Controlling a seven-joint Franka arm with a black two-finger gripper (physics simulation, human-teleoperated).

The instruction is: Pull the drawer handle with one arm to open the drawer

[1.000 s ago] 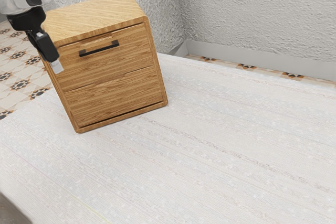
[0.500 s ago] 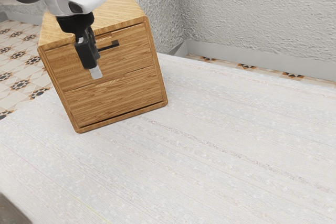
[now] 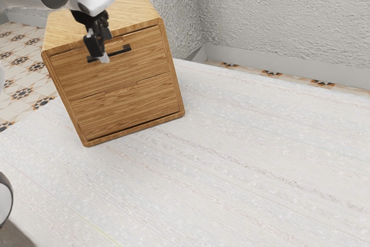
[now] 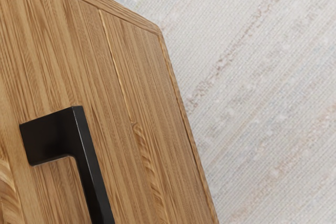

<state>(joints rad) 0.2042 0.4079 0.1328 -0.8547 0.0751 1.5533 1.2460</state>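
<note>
A wooden cabinet (image 3: 115, 79) with two drawers stands at the back of the exterior view's left. The upper drawer (image 3: 124, 67) sits flush with the cabinet front and carries a black bar handle (image 3: 118, 51). My gripper (image 3: 99, 55) hangs from above, right in front of the handle's left end, and covers that end. In the wrist view the handle (image 4: 79, 161) lies close under my hand, standing off the drawer front (image 4: 131, 103).
The cabinet rests on a pale, wide table surface (image 3: 243, 160) stretching toward the exterior view's right. A rough grey wall (image 3: 277, 10) rises behind. Patterned floor tiles (image 3: 20, 67) lie left of the cabinet. A part of my arm (image 3: 3, 198) shows at the lower left edge.
My hand has swung from left of the cabinet across its front, then risen onto the handle's left end. The drawer has not moved.
</note>
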